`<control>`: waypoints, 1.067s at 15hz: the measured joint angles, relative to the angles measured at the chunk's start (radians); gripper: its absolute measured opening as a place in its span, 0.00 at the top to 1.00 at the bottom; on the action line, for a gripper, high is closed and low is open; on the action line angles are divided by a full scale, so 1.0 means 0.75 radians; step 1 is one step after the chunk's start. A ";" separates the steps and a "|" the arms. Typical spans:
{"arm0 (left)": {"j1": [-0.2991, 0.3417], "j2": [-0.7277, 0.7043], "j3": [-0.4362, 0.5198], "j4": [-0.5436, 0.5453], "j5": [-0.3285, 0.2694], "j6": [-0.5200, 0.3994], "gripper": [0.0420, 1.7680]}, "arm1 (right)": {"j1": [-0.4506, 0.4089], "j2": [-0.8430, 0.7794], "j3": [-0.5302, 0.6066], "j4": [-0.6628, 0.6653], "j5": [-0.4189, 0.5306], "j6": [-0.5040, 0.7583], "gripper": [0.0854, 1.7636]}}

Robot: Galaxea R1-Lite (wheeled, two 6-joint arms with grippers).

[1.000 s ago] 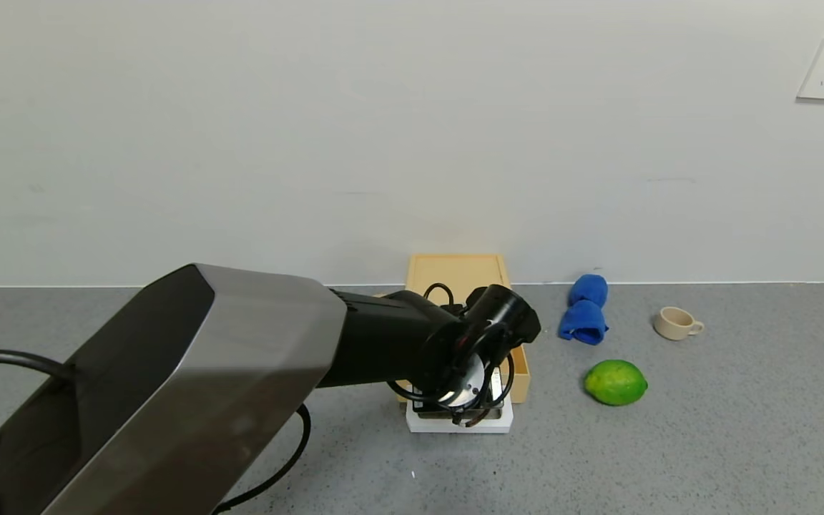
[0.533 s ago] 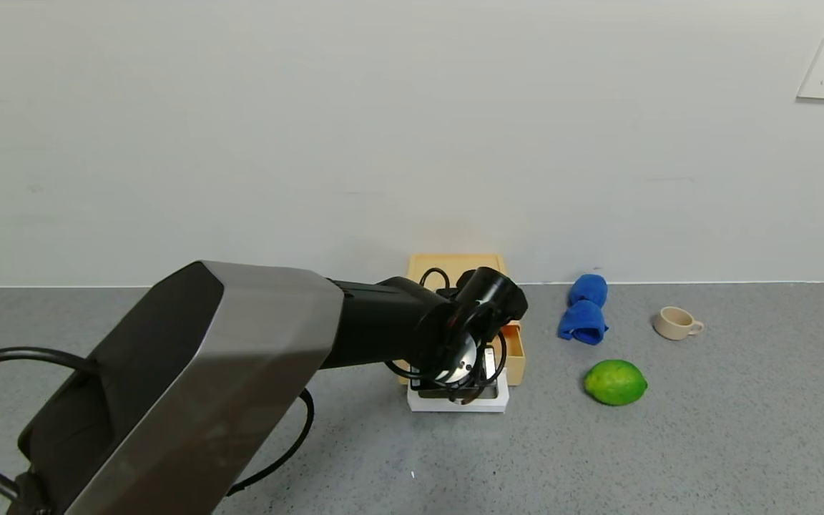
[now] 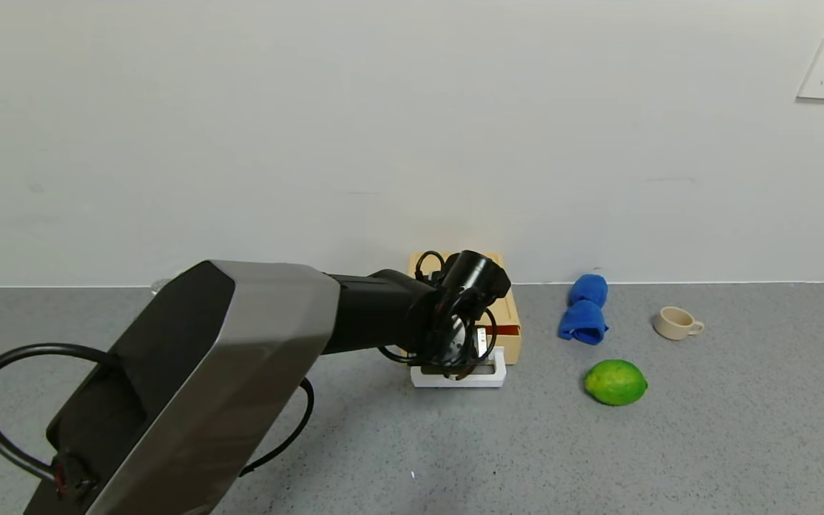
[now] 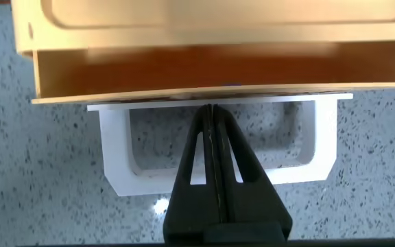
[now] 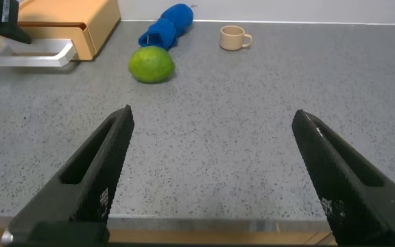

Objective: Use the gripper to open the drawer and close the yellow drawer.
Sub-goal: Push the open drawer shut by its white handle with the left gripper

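Drawer [image 3: 506, 330] nearly home: from the head view I read its front as almost flush with the low yellow box [image 3: 501, 309], with only a thin dark gap showing above the white handle [image 3: 458, 376]. The left wrist view confirms this; the tray [image 4: 218, 72] projects a short way from the box [image 4: 211, 24], and a strip of its interior is exposed. I judge the opening half of the task done and the closing half close to finished; what is left is a last short push and then letting go.

Left arm [image 3: 240, 372]: I have it reaching forward and to the right across the tabletop [image 3: 669, 458], wrist bent down over the handle. The left gripper [image 4: 212, 130] has its fingers pressed together, tips inside the handle loop [image 4: 218, 171] and pointing at the drawer front; whether they touch the front I cannot tell.

Right of the box, well apart from it: a blue cloth [image 3: 585, 309] by the wall, a lime [image 3: 615, 382] nearer me, and a small cup [image 3: 677, 322] farthest right.

Right gripper [image 5: 214, 175]: parked high above the surface near the tabletop edge, fingers spread wide, holding nothing.
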 joint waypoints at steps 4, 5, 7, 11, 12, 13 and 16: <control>0.021 0.014 -0.008 -0.054 0.000 0.049 0.96 | 0.000 0.000 0.000 -0.001 -0.001 0.000 0.04; 0.026 0.015 -0.010 -0.066 0.000 0.059 0.96 | 0.000 0.000 0.000 0.000 0.000 0.000 0.04; 0.031 0.017 -0.011 -0.069 0.000 0.071 0.96 | 0.000 0.000 0.000 0.001 0.000 0.000 0.04; 0.034 0.018 -0.010 -0.077 0.000 0.074 0.96 | 0.000 0.000 0.000 0.000 0.000 0.000 0.04; 0.035 0.018 -0.010 -0.077 0.001 0.079 0.96 | 0.000 0.000 0.000 0.000 -0.001 0.000 0.04; 0.035 0.017 -0.010 -0.077 0.001 0.081 0.96 | 0.000 0.000 0.000 0.000 -0.001 0.000 0.04; 0.037 -0.011 -0.008 -0.063 0.006 0.081 0.96 | 0.000 0.000 0.000 0.000 0.000 0.000 0.04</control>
